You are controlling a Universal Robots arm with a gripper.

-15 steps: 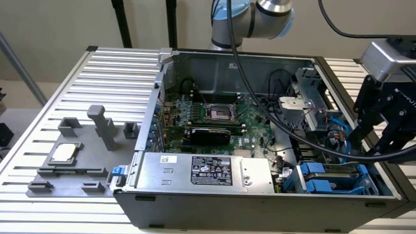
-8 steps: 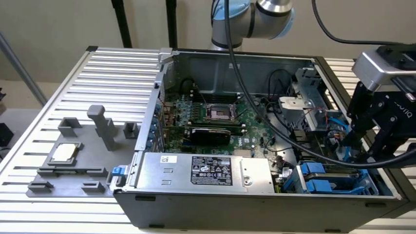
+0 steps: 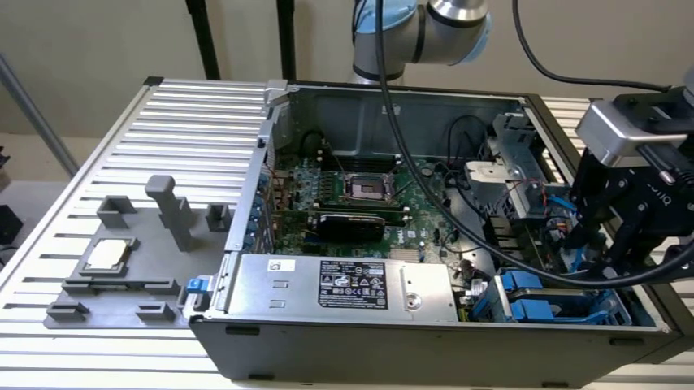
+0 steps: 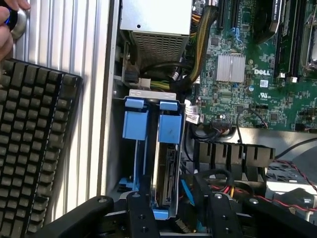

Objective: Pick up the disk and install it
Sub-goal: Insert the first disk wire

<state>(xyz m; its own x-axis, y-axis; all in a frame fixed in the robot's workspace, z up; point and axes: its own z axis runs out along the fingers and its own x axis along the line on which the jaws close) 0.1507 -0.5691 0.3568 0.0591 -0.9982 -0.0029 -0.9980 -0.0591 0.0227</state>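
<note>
A ribbed metal surface (image 3: pixel 195 114) is seen carrying an open computer case (image 3: pixel 434 349), which lies on its side with its interior exposed. The robot arm (image 3: pixel 423 32) is seen behind the case, and black cables are draped from it across the opening. Inside, a green motherboard (image 3: pixel 428 207) is laid out across the floor of the case. A silver power supply box (image 3: pixel 282 288) with a black label is set along the near wall.

In the wrist view a dark keyboard (image 4: pixel 34 148) is seen on the surface just outside the case wall. On the exterior view's left, a grey fixture (image 3: pixel 119 292) is placed on the surface, well apart from the end effector.

The end effector (image 3: pixel 609 252) is held over the drive bay in the case's corner, on the exterior view's right. In the wrist view its two black fingers (image 4: pixel 141 215) are spread apart, wider than the disk, and nothing is gripped between them.

The disk (image 4: pixel 168 173) is found on edge in the bay, clipped in its blue frame, beside a second blue carrier (image 4: pixel 134 124). Its near end lies at the gap between the fingers; whether it is touched cannot be told.

A small square CPU chip (image 3: pixel 109 254) is seated in the fixture. A person's hand (image 4: pixel 6 25) is seen beyond the keyboard.
</note>
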